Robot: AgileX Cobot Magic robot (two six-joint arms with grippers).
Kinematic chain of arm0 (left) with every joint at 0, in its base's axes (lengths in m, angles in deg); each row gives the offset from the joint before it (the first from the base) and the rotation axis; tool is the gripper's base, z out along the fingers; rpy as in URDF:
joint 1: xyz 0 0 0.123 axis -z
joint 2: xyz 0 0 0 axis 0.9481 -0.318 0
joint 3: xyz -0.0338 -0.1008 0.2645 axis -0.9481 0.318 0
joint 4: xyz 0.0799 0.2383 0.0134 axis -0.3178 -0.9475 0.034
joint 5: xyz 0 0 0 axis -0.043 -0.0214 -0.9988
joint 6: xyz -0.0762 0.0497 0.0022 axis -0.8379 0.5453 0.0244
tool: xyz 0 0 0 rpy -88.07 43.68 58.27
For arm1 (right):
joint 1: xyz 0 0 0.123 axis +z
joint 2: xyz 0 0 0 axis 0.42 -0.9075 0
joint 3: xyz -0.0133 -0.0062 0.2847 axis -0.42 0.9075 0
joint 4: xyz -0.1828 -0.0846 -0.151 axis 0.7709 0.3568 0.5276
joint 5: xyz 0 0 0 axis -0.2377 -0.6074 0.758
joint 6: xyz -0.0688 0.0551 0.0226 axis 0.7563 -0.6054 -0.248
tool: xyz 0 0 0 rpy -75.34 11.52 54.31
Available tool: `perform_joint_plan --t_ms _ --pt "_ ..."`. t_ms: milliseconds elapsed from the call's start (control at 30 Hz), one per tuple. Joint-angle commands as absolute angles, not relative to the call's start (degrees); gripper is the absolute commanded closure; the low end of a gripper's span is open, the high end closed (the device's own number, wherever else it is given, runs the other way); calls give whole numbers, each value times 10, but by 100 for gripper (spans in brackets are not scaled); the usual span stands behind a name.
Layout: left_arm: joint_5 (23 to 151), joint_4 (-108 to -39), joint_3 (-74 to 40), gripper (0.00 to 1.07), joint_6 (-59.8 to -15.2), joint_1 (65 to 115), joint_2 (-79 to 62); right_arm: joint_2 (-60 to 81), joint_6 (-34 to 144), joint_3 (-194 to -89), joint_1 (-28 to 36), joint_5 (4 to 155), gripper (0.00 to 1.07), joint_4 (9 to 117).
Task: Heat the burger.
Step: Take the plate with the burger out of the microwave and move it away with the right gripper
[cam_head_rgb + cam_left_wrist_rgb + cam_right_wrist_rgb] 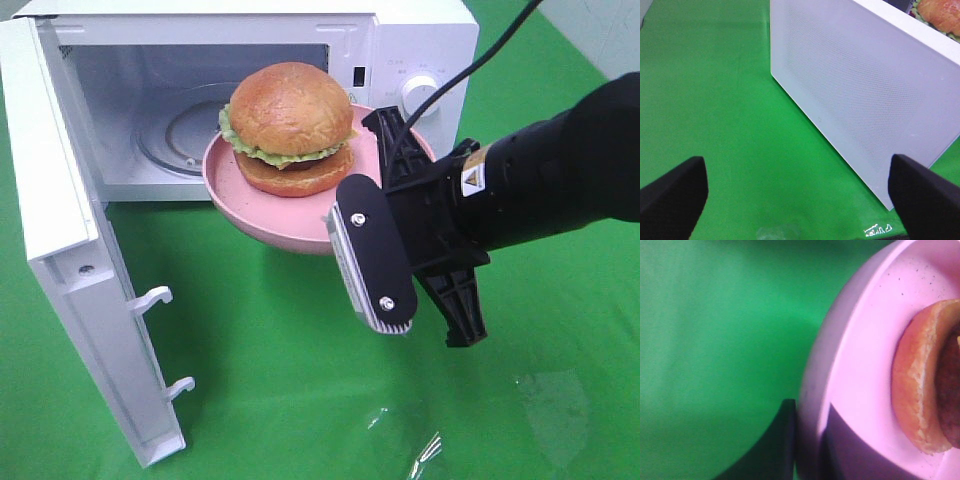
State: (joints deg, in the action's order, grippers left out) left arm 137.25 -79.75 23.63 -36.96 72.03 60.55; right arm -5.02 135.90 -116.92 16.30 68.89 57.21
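- High view: the right gripper [350, 190] is clamped on the pink plate [225, 185] at its 4 o'clock rim, holding it level so the burger [290, 128] rides centred before the open microwave [420, 40]. The near fingertip is visible in front of the plate.
- Left wrist view: the left gripper [797, 190], jaws wide apart and empty, waits beside the microwave door [865, 95]; only a sliver of bun shows.
- Right wrist view: a finger [775, 450] pinches the plate rim; the burger is cropped and blurry.
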Motion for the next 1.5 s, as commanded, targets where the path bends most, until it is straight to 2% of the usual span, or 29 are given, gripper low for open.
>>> perform_joint_plan --t_ms 33,267,867,1167,1500 --pt "1368 -793 238 17 -372 719 615 -18 1359 -1155 161 730 107 570" --pt "1368 -793 238 17 -372 719 615 36 1339 -1120 161 720 107 575" --pt "1368 -793 238 17 -372 719 615 215 1213 -1051 161 583 107 686" --pt "1368 -793 238 17 -372 719 615 274 1082 -1043 161 506 107 776" --pt "1368 -793 238 17 -372 719 615 285 823 -1043 161 414 107 907"
